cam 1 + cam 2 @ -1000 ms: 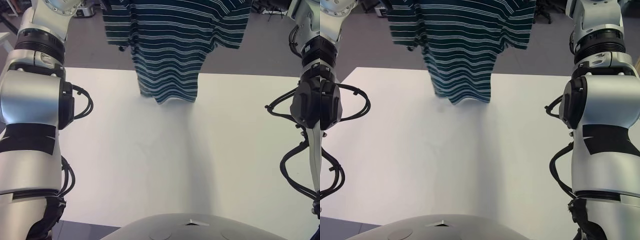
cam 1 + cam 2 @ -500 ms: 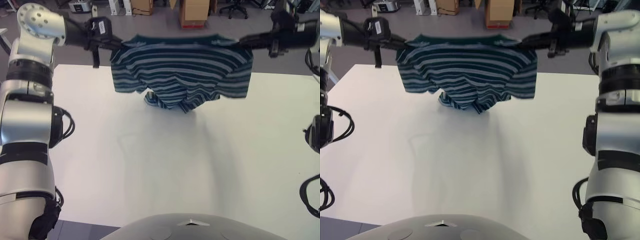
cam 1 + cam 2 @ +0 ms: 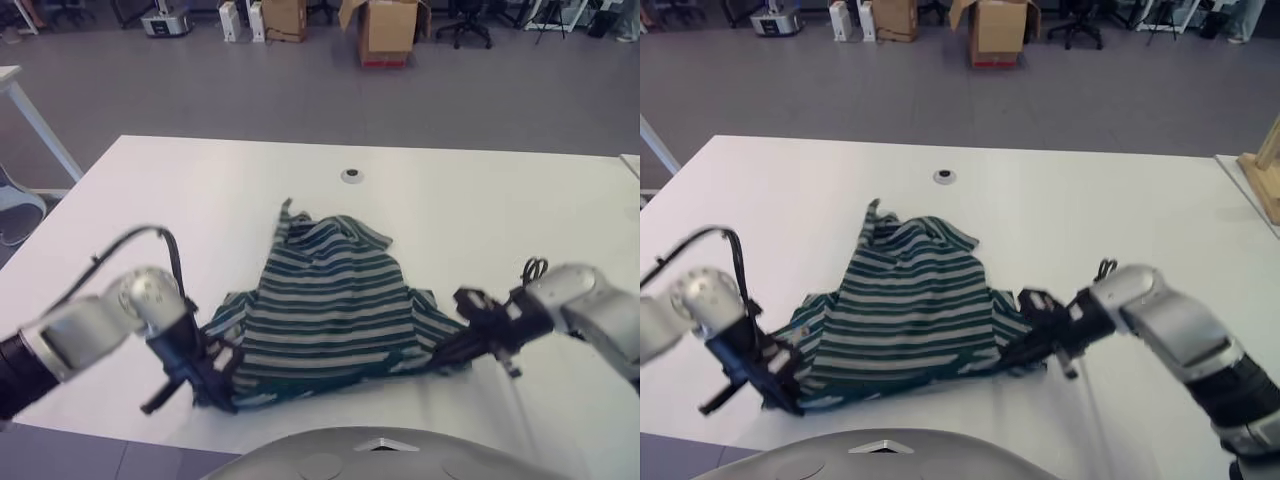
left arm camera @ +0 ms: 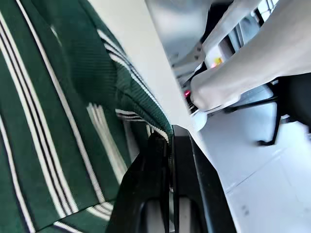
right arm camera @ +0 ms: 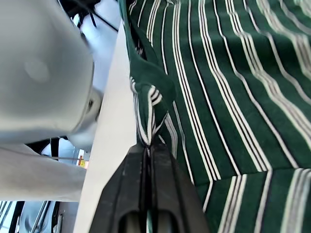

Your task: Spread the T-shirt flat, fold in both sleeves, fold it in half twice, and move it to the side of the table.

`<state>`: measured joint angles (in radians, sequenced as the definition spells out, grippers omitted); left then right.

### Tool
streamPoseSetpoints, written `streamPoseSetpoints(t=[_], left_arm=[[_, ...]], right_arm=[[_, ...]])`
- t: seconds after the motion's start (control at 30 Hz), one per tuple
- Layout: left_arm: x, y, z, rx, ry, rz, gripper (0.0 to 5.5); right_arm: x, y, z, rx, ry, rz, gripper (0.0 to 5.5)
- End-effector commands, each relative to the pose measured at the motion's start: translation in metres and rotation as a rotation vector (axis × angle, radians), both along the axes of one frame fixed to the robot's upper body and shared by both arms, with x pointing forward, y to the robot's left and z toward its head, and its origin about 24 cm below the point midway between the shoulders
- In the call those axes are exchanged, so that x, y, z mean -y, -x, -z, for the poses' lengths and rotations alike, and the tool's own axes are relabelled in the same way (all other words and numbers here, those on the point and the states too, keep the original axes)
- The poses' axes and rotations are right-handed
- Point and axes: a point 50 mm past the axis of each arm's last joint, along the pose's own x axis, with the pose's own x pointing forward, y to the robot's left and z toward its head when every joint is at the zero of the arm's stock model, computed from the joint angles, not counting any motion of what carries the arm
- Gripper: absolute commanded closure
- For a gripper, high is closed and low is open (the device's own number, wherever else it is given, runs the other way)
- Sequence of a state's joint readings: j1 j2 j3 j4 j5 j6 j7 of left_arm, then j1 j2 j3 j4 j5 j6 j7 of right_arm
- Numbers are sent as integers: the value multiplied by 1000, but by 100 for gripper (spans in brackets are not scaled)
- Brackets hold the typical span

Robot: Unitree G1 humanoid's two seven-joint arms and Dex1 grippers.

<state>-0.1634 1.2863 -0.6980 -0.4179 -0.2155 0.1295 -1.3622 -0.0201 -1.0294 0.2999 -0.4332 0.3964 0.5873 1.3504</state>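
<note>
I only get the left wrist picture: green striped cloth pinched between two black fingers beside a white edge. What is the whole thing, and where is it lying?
Observer: It is a T-shirt lying on a white table, close to the edge nearest the robot, with its far end bunched up.
Visitor: Is the other arm doing anything?
Observer: The right gripper is shut on the shirt's opposite side, low over the table by that same near edge.
Visitor: Anything else on the table?
Observer: A small round fitting sits in the tabletop beyond the shirt, apart from it.
</note>
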Motion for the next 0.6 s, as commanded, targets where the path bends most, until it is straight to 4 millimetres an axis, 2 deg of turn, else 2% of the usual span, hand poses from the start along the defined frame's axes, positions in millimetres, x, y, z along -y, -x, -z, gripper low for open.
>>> streamPoseSetpoints(t=[0.03,0.1,0.17,0.27,0.33,0.4,0.5,0.57,0.6], left_arm=[[-1,18,46,183,37,-110,521],[-10,33,54,124,33,-133,494],[-22,48,51,-53,3,-157,465],[-33,32,34,-139,-6,-183,434],[-37,14,5,-138,42,-194,430],[-34,0,-27,-178,146,-234,430],[-22,-36,-67,-139,332,-344,430],[-8,-63,-79,-41,399,-390,430],[0,-69,-76,-22,401,-398,430]], right_arm=[[0,30,33,73,135,69,519],[1,43,30,-3,108,103,485],[11,45,13,-105,57,143,450],[31,25,-15,-113,-33,267,418],[35,15,-23,-86,-81,330,418],[37,-2,-23,-17,-116,439,418],[37,-47,-12,187,-122,650,418],[28,-90,-4,355,-143,753,418],[20,-109,1,410,-145,761,418]])
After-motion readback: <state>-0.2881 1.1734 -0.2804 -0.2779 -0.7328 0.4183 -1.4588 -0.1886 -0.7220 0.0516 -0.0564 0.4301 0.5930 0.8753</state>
